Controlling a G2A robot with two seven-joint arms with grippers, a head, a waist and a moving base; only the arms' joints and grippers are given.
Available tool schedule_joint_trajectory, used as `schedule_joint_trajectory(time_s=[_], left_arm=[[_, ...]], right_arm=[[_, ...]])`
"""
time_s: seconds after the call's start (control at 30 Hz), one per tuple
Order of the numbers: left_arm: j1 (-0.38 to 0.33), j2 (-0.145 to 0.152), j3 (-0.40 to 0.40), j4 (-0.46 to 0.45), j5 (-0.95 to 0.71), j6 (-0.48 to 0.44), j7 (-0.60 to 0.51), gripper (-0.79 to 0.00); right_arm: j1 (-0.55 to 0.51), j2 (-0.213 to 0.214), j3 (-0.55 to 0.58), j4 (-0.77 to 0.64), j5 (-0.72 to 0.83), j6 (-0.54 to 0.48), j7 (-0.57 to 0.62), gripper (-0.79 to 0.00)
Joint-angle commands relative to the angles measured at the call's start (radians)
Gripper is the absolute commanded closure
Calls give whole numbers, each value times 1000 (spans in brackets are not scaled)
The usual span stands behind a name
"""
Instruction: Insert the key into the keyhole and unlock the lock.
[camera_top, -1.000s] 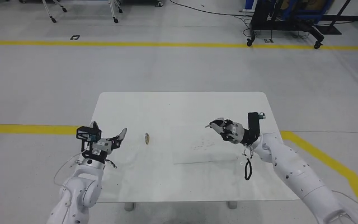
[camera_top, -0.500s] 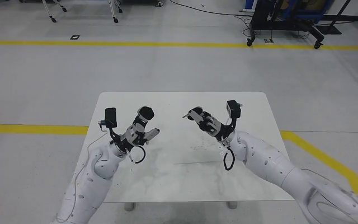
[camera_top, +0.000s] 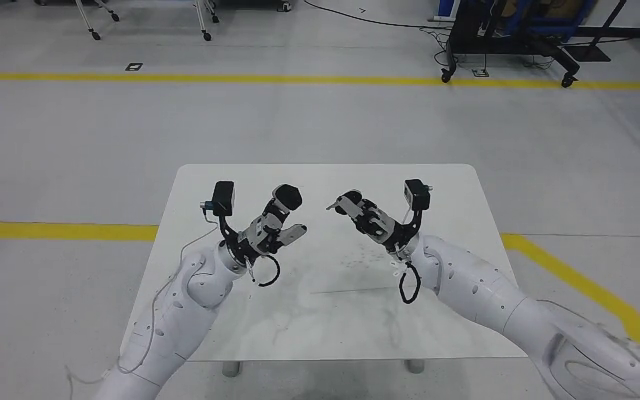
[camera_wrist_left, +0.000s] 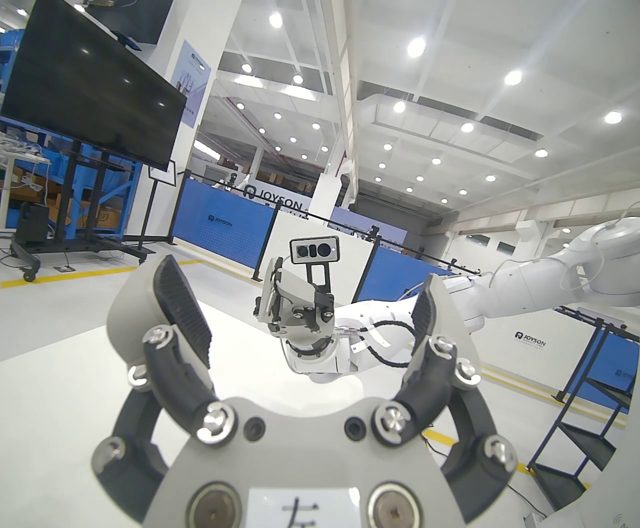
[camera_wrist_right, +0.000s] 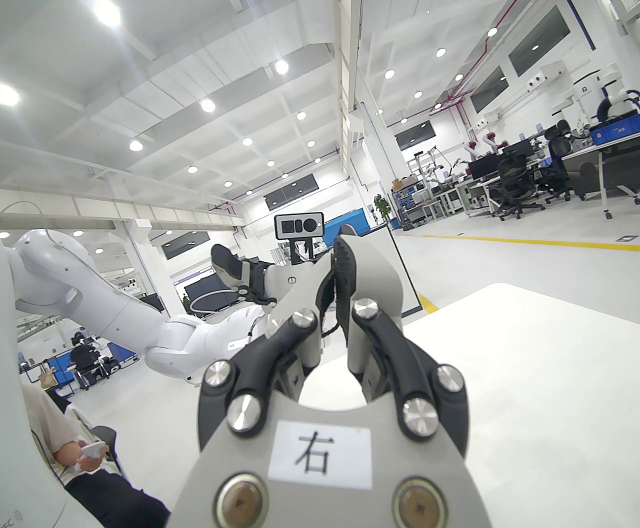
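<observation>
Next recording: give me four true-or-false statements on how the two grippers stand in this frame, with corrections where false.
1. The left gripper is open and empty. True.
2. The right gripper is spread wide. False: its fingers are closed together.
3. Both grippers are raised over the table, facing each other. True.
4. The two grippers touch. False: a gap separates them.
</observation>
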Motion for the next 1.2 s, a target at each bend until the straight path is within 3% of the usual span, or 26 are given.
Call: schedule_joint_trajectory(time_s=[0.0, 0.17, 0.33, 0.53, 0.8, 1.07, 1.17], left_arm=[[0, 0, 0, 0, 0, 0, 0, -785], [10, -1, 9, 2, -6, 14, -15, -785], [13, -4, 74, 38, -312, 0, -121, -785], [-32, 11, 133, 138, -663, 9, -427, -785], [-110, 17, 178, 161, -1096, 57, -794, -763], [-176, -18, 230, 235, -1525, 160, -1138, -785], [-189, -34, 237, 288, -1571, 188, -1173, -785]], right_arm=[[0, 0, 0, 0, 0, 0, 0, 0], [0, 0, 0, 0, 0, 0, 0, 0], [-3, 0, 1, -2, 2, 5, 4, 0], [-45, 1, 56, -15, 103, 0, 96, 0], [-80, 21, 116, -81, 322, 0, 283, 0], [-82, 22, 119, -86, 332, 0, 291, 0], [-82, 22, 119, -86, 332, 0, 291, 0]])
